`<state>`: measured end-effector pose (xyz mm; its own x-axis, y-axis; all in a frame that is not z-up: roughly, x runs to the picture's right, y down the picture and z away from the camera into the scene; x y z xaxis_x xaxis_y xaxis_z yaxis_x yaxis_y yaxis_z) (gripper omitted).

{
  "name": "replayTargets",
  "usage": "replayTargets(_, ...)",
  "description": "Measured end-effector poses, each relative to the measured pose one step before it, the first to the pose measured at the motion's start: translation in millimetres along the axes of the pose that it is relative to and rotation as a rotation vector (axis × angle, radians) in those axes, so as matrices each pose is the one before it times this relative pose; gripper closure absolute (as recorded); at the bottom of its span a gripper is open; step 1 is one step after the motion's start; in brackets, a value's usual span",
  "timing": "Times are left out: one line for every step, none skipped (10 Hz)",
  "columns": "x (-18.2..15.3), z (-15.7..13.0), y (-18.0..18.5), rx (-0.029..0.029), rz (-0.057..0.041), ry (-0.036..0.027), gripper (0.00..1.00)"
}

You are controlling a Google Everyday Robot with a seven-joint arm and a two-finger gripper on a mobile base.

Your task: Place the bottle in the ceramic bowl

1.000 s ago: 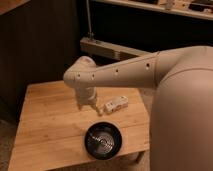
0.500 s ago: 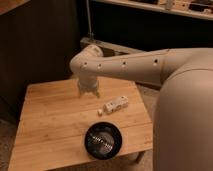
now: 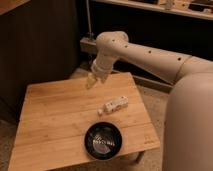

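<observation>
Where the wrist is turned downward, the fingers of the gripper [image 3: 90, 81] show as two separate tips, the left one yellowish. The claw is read as spread wide, and nothing is held in it. It is hung in the air above the far part of the wooden table [image 3: 50, 120], clear of the surface and well apart from both task objects.

The arm [image 3: 150, 56] is seen running in from the right; its base is covered by the robot's large pale body [image 3: 192, 125], which is itself cut off by the right and bottom edges. The table's near left corner is cut off by the bottom edge, and only one leg is glimpsed under the near right corner. The background is dark and little can be told there.

The bottle [image 3: 113, 105] is found lying on its side on the table, right of centre, slightly angled, with its small cap [image 3: 101, 110] at the lower left end. It is untouched by the gripper. The ceramic bowl [image 3: 88, 141] is set near the table's front edge, just nearer than the bottle and apart from it; bright rings are noted on its black inside, and nothing is seen in it.

Compared with a second ago, the gripper is recorded higher and farther back: it was then well above the table, just left of the bottle. The bottle and bowl are noted in unchanged positions.
</observation>
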<state>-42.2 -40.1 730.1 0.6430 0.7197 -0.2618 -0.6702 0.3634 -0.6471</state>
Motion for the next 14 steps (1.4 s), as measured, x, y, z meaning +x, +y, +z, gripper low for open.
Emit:
replayTargets(3.79, -8.47, -7.66, -0.07456, -0.13512, 0.01522, 0.35)
replayTargets(9.77, -7.33, -5.84, -0.04932, -0.09576, 0.00653, 0.35)
replayTargets(12.82, -9.20, -6.17, -0.04144, -0.08646, -0.00141, 0.35)
replayTargets(6.64, -5.06, -1.59, -0.02874, -0.06059, -0.00464, 0.35)
replayTargets(6.49, -5.15, -0.53, -0.03563, -0.07919, -0.00809, 0.35)
replayTargets(5.87, -4.12, 0.08, -0.02090, -0.04724, -0.00692, 0.35)
replayTargets(4.46, -2.79, -0.19, -0.00913, -0.02281, -0.00448, 0.35)
replayTargets(1.62, -1.69, 0.30, -0.00748, -0.01787, -0.00403, 0.35)
replayTargets(-2.24, -0.09, 0.45, -0.00770, -0.00172, -0.00311, 0.35)
replayTargets(-4.06, 0.81, 1.66, -0.00188, -0.00708, 0.00277, 0.35)
replayTargets(-7.35, 0.74, 4.61, 0.00205, -0.05281, 0.00662, 0.35)
replayTargets(-0.80, 0.66, 2.68, 0.00652, -0.09156, 0.01660, 0.35)
replayTargets(-1.23, 0.15, 3.32, 0.00279, -0.07956, 0.01063, 0.35)
replayTargets(0.31, 0.50, 3.41, 0.00268, -0.07723, 0.01209, 0.35)
